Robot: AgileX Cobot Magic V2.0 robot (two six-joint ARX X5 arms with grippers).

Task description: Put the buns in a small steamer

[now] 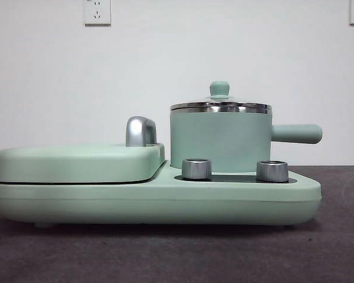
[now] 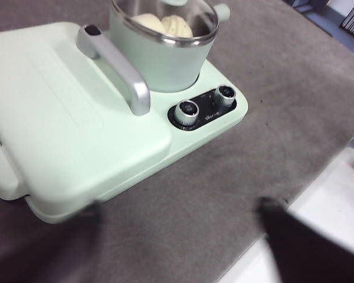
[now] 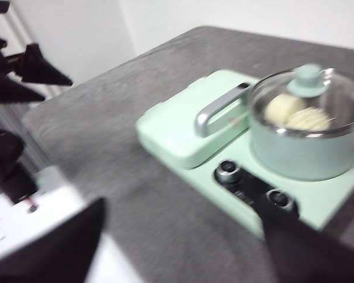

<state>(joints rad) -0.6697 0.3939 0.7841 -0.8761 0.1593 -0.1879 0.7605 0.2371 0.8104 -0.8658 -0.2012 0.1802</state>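
Note:
The small steamer [image 1: 221,141] stands on the right half of the mint-green cooker base [image 1: 165,200], with its glass lid [image 1: 219,106] on. Both buns lie inside it under the lid: the smooth cream bun [image 3: 282,108] and the ridged bun [image 3: 310,119]. They also show in the left wrist view, smooth [image 2: 146,22] and ridged [image 2: 176,26]. My left gripper [image 2: 177,259] is open and empty, well back from the cooker. My right gripper [image 3: 177,253] is open and empty, also well back. Neither arm shows in the front view.
The flat griddle lid [image 1: 76,162] with its chrome handle [image 1: 140,131] covers the cooker's left half. Two steel knobs [image 1: 196,168] [image 1: 272,171] sit in front of the steamer. The steamer's handle [image 1: 296,133] points right. A white edge [image 2: 336,200] borders the grey mat.

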